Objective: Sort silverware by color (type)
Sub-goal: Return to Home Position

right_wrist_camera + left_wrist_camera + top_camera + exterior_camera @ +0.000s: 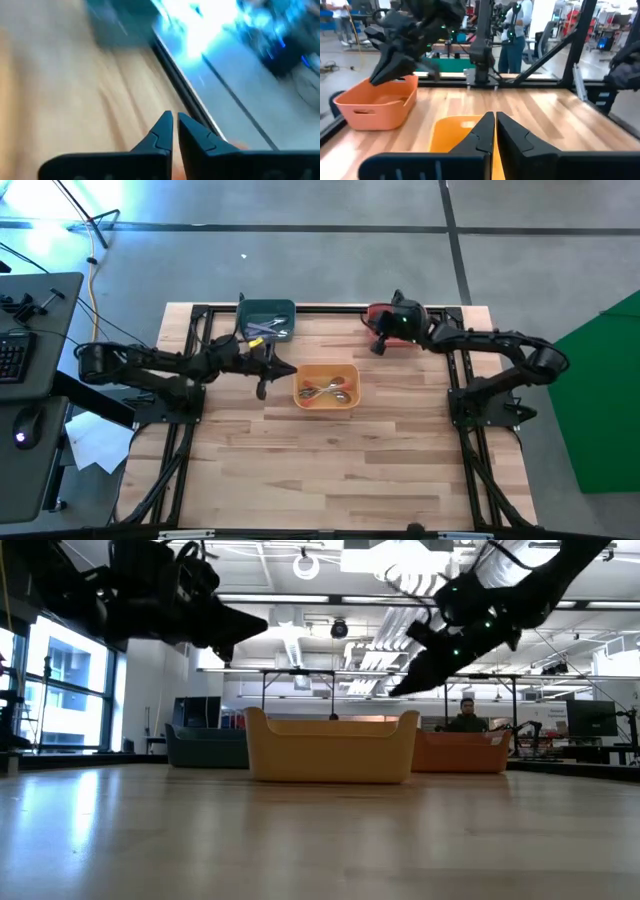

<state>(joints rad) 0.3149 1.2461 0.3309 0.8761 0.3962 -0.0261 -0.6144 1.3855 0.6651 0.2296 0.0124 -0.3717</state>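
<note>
Several spoons (326, 390) with silver heads lie in the yellow-orange bin (349, 372) at the table's middle. A few more spoons (263, 330), one with a lavender handle, lie in the teal bin (268, 309) at the far edge. My left gripper (288, 370) hovers shut just left of the yellow-orange bin, pointing right; in its wrist view the shut fingers (495, 125) sit over that bin's near wall (451, 134). My right gripper (378, 346) hangs shut above the red bin (377, 312), tilted downward (395, 690). Neither holds a spoon that I can see.
The three bins stand in the table's far half: teal bin (205, 745), yellow-orange bin (330, 745), red bin (460, 752). The near half of the wooden table (330, 470) is bare. People stand and sit in the room beyond the far edge (512, 35).
</note>
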